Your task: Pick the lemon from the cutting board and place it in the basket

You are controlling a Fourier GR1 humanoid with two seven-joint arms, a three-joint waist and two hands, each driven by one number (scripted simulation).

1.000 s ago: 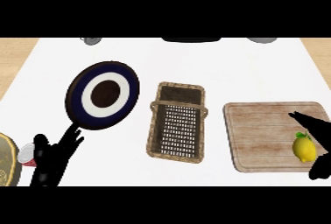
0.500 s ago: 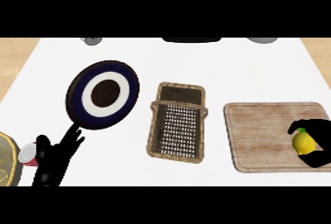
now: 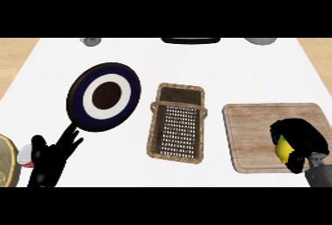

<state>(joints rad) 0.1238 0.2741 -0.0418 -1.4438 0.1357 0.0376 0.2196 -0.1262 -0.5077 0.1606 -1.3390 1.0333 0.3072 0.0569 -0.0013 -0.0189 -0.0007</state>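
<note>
A yellow lemon [image 3: 283,149] is held in my right hand over the right part of the wooden cutting board [image 3: 259,127]; only part of it shows. My right hand [image 3: 299,138] arches over it with fingers and thumb curled round it. The wicker basket [image 3: 178,124] stands in the middle of the counter, left of the board, with nothing in it. My left hand [image 3: 50,156] rests open at the lower left, fingers pointing up, beside the plate's lower edge.
A dark blue plate [image 3: 104,96] with a white ring and brown centre lies left of the basket. A round yellowish object [image 3: 5,160] sits at the far left edge. Dark and grey items [image 3: 189,40] line the counter's back edge.
My right hand has come down over the lemon and its fingers have curled round it, hiding part of the fruit. The left hand has barely shifted.
</note>
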